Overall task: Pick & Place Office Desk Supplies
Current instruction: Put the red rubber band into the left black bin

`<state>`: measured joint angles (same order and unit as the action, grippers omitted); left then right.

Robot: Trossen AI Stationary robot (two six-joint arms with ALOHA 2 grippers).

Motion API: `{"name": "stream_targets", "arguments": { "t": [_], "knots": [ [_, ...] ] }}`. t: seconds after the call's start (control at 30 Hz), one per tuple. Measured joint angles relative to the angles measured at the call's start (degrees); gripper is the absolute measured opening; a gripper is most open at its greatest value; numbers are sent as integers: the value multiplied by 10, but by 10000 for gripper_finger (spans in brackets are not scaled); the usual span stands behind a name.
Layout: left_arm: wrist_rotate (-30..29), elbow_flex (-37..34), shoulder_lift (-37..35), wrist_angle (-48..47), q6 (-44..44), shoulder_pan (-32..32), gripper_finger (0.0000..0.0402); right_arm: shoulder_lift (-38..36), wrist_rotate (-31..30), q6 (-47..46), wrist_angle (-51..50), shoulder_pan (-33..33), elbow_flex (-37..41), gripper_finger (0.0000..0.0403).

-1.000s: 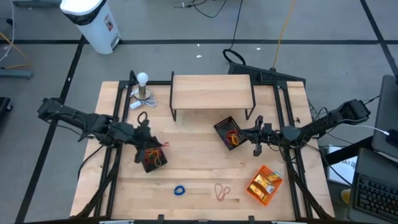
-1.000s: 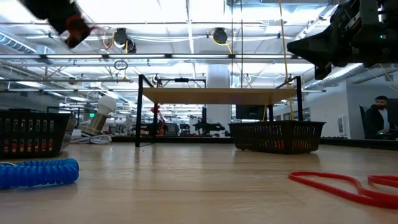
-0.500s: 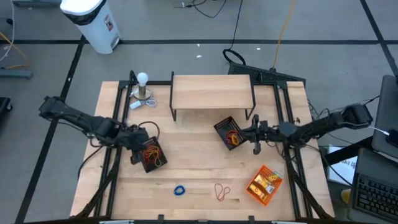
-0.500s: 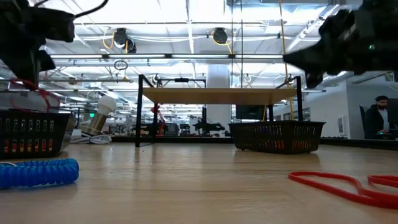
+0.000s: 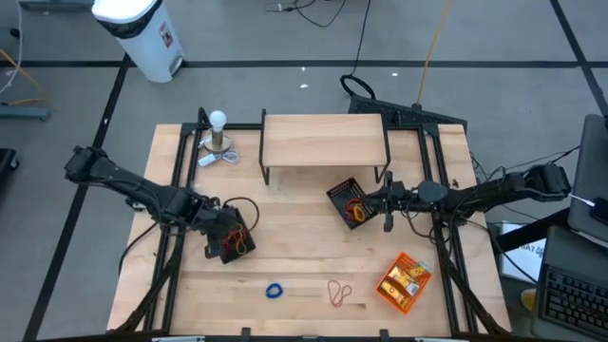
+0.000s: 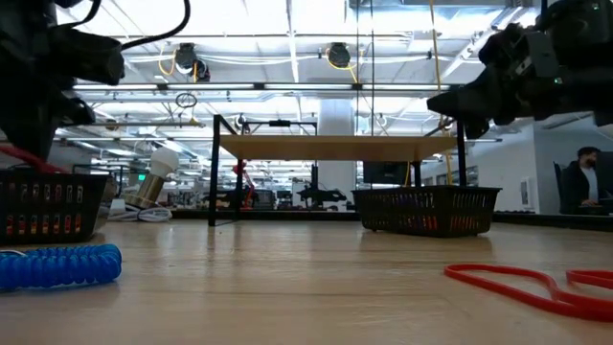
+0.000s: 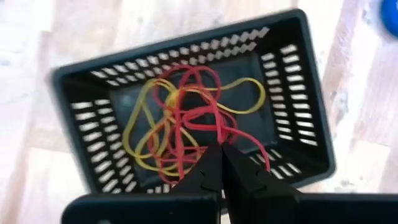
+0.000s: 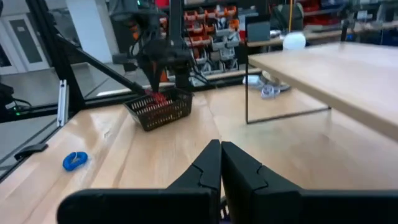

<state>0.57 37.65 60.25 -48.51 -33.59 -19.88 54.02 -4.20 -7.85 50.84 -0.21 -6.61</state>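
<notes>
My left gripper (image 5: 226,231) points steeply down into the left black mesh tray (image 5: 215,249) and is shut on a red rubber band (image 7: 186,118). That band lies tangled with yellow and red bands on the tray floor. My right gripper (image 5: 372,201) is level and shut, with nothing in it (image 8: 221,147). It hovers by the right black mesh tray (image 5: 344,193), which holds more bands. A blue coiled band (image 5: 275,291) and a red band (image 5: 339,292) lie flat on the table near its front edge. Yellow-and-white packets fill the orange tray (image 5: 406,282). My left gripper pinches a strand of the red rubber band (image 7: 209,138) between its two fingertips. It comes from above, slanting down into the tray. The rest of the band lies slack on the tray floor among the other bands. In the low view a red strand (image 6: 19,157) shows above the tray rim.
A low wooden shelf (image 5: 323,140) on black legs stands at the back middle. A small lamp with a white bulb (image 5: 219,123) is at the back left. Bare wood lies between the two mesh trays and in front of them.
My left gripper has come down onto the left mesh tray and tipped from a slant to pointing steeply down. The red band, which hung in the air below it, now lies in the tray. My right gripper has edged toward the table's left.
</notes>
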Motion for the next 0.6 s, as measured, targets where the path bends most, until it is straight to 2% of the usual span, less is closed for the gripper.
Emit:
{"name": "stream_targets", "arguments": {
  "t": [0.17, 0.3, 0.47, 0.6],
  "knots": [
    [39, 0, 26, 23, 14, 0, 0, 0, 0, 10, 21, 0, -1, 0],
    [13, 0, 29, 40, 16, 0, 18, 0, 0, 12, 21, 0, -1, 0],
    [-2, 0, 29, 54, 16, 0, 71, 0, 0, 11, 21, 0, -2, 0],
    [21, 0, 29, 54, 17, 0, 130, 0, 0, 11, 21, 0, -2, 0]
  ]
}}
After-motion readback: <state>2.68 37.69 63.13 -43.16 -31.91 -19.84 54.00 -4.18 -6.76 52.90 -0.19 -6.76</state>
